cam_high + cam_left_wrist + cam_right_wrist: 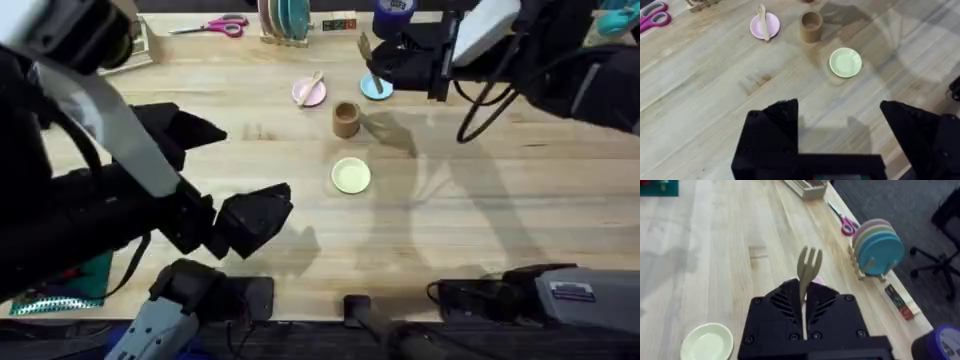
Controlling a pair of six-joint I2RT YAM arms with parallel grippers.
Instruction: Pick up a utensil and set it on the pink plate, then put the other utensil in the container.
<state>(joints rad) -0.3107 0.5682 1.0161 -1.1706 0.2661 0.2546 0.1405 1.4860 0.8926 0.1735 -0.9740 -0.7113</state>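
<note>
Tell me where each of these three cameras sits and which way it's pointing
Overhead: above the arms' bases, looking down and forward over the table; both arms show.
Left wrist: on the left arm, facing the spoon on the pink plate and the container; the open left gripper shows.
Right wrist: on the right arm, looking along the table; the right gripper holds the fork.
Shared: the yellow-green plate appears in all three.
</note>
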